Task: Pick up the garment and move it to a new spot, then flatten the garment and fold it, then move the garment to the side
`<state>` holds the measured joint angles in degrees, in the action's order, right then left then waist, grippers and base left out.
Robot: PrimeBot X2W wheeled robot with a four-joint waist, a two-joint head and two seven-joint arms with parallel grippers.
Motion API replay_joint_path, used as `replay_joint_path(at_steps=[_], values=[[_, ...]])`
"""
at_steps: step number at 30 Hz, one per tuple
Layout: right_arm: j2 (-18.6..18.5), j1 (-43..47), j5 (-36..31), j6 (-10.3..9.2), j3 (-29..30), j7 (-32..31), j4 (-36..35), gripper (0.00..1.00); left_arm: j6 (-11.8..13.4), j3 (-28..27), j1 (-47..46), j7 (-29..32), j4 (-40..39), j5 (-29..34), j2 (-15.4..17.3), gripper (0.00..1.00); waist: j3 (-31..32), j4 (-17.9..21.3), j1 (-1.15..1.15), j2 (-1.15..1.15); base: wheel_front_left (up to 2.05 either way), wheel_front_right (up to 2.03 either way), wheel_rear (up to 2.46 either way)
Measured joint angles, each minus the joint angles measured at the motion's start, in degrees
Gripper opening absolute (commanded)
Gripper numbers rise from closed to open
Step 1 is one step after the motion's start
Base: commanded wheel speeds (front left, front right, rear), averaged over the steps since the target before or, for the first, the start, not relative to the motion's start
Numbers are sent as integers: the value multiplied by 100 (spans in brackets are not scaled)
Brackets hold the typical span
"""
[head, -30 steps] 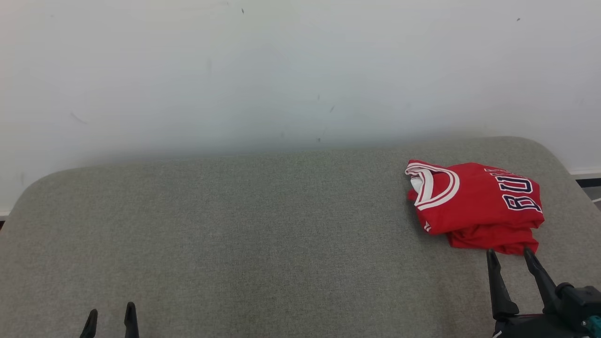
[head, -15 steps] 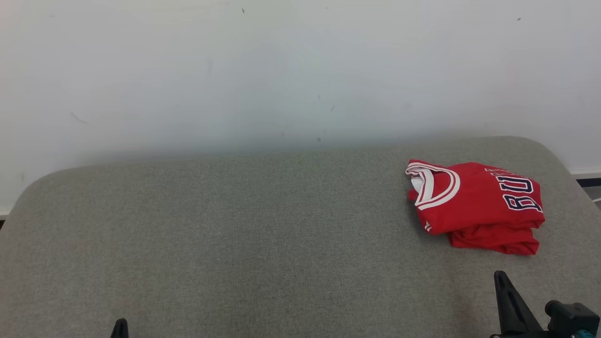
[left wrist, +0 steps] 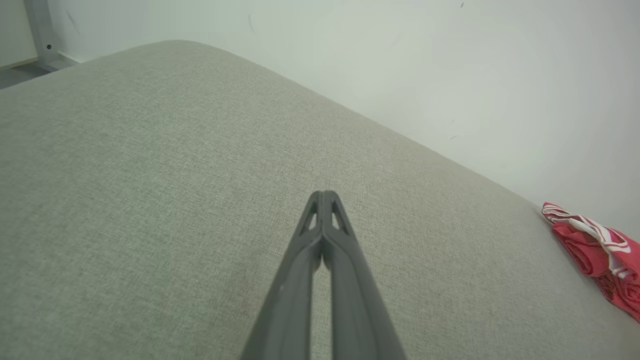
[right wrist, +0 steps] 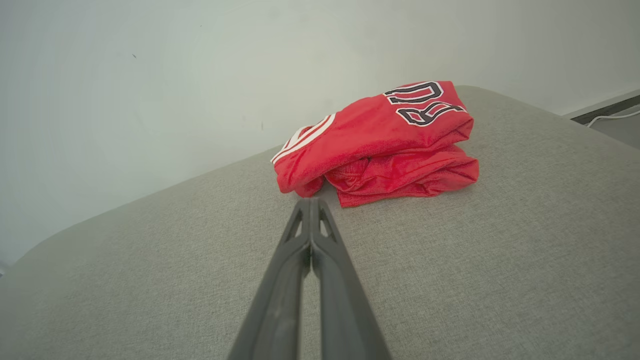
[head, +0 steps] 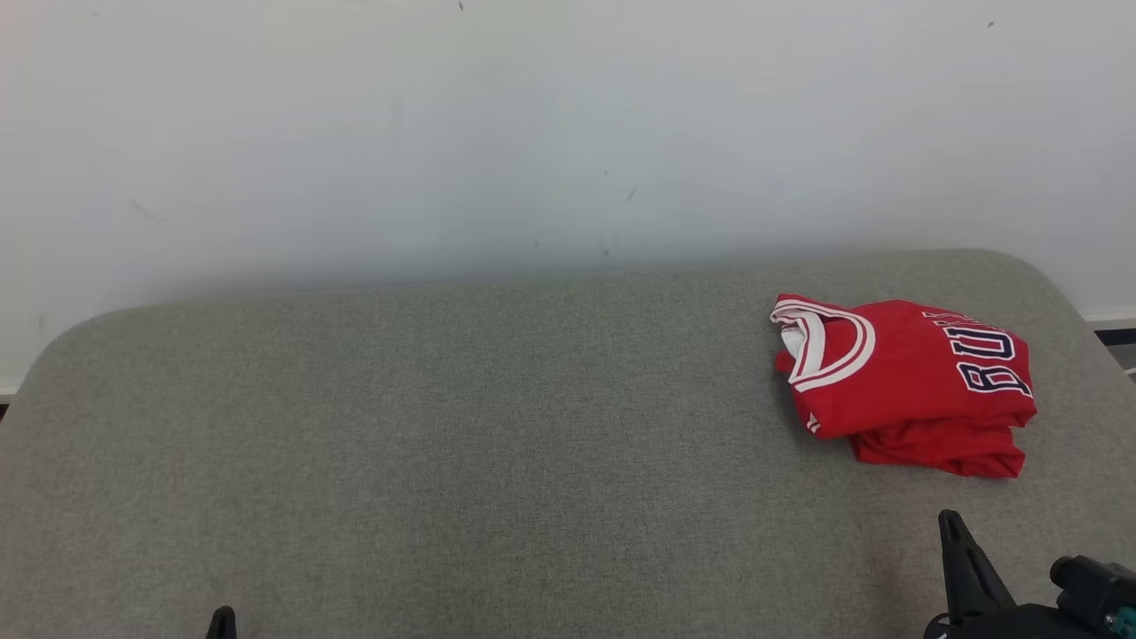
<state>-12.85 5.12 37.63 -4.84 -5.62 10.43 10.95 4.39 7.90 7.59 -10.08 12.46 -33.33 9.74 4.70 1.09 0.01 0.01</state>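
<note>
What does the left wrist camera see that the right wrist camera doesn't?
Left wrist view: the left gripper, shut, and a grey metal post in the corner. Right wrist view: the right gripper, shut, the dark letters on the red shirt, and a white cable. Both: the red shirt on the grey cushion, and the white wall.
</note>
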Motion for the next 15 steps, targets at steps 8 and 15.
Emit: replay_joint_path(at_steps=[8, 15], values=[[100, -101, 538, 115, 135, -192, 51, 0, -125, -147, -125, 158, 60, -541, -65, 0, -48, -11, 0, 0, 0, 0, 0], [194, -141, 1005, 209, 246, -345, 115, 0, -233, -242, -237, 321, 103, -1106, -121, 0, -90, -21, 0, -1, 0, 0, 0]])
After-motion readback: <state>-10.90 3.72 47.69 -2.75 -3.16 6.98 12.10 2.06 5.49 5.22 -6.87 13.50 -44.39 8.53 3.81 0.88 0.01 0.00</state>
